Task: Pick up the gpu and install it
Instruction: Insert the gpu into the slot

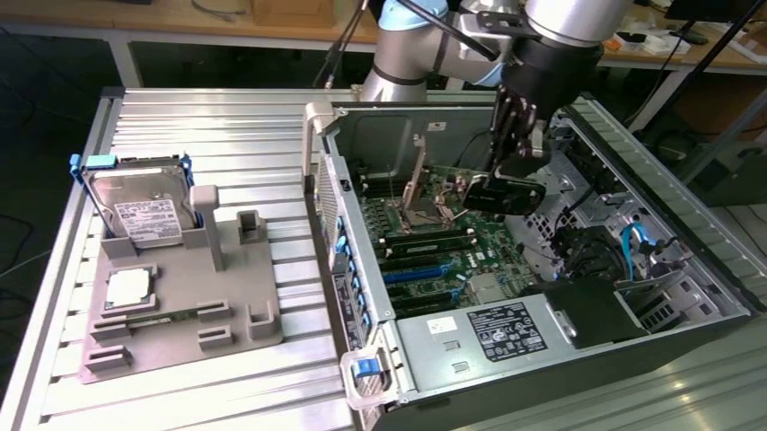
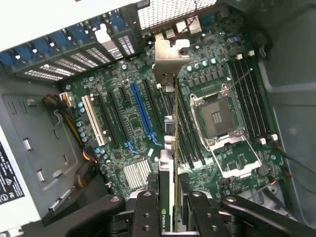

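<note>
Gripper (image 1: 518,166) (image 2: 170,210) is clamped on the gpu (image 2: 167,173). Card stands on edge btw the two fingers (image 2: 148,215), one pad each side, gripped at the end opp. its silver bracket (image 2: 170,52). Gripper is above the open PC case (image 1: 359,373), which lies on its side on the exterior view's right half of the aluminium table (image 1: 215,126).

Gpu sits over the motherboard (image 2: 118,133), running lengthwise btw the blue PCIe slot (image 2: 143,116) and the empty CPU socket (image 2: 217,118). Bracket end points at the case's rear wall w/ the blue slot latches (image 2: 64,42). The card's lower edge isn't touching a slot.

On the table's other half is a grey fixture tray (image 1: 180,314). It carries a hard drive (image 1: 142,211) upright at its far edge and a CPU chip (image 1: 128,287) flat just beside the drive's holder, both well apart from the case.
</note>
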Controlling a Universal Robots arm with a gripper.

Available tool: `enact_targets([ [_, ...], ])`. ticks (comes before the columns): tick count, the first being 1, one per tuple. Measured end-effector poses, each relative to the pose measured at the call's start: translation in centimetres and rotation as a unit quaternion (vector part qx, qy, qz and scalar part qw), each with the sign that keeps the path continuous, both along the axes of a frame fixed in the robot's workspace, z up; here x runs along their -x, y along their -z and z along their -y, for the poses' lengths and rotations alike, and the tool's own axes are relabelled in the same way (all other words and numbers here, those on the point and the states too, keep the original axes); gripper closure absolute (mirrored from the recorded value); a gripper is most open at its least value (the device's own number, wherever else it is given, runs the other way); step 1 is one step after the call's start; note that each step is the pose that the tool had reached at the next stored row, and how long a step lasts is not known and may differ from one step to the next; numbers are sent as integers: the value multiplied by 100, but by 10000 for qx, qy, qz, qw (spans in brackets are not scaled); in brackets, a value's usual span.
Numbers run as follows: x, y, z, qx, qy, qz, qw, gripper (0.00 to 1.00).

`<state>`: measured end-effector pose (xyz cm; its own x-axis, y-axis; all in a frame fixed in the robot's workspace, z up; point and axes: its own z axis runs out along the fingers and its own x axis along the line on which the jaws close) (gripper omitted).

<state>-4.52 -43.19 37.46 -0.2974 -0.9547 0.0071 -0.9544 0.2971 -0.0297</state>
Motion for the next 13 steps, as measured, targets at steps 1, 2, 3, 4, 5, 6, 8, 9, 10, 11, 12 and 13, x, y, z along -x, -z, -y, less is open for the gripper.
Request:
enact_targets([
  [1,-1,18,0,0,-78,0,10000,73],
  [2,-1,37,0,0,-164,0,9999,73],
  [3,-1,54,0,1,-242,0,9997,73],
  [4,-1,72,0,1,-326,0,9995,73],
  [5,-1,92,0,1,-414,0,9991,73],
  [6,-2,109,0,0,-493,0,9988,73],
  [8,-2,147,0,0,-666,0,9978,73],
  [9,-2,164,0,0,-745,0,9972,73],
  [10,-2,183,0,0,-831,0,9965,73],
  [11,-2,205,0,0,-914,-1,9958,73],
  [12,-2,221,1,0,-966,-4,9953,73],
  [13,-3,238,6,-1,-1006,-10,9949,73],
])
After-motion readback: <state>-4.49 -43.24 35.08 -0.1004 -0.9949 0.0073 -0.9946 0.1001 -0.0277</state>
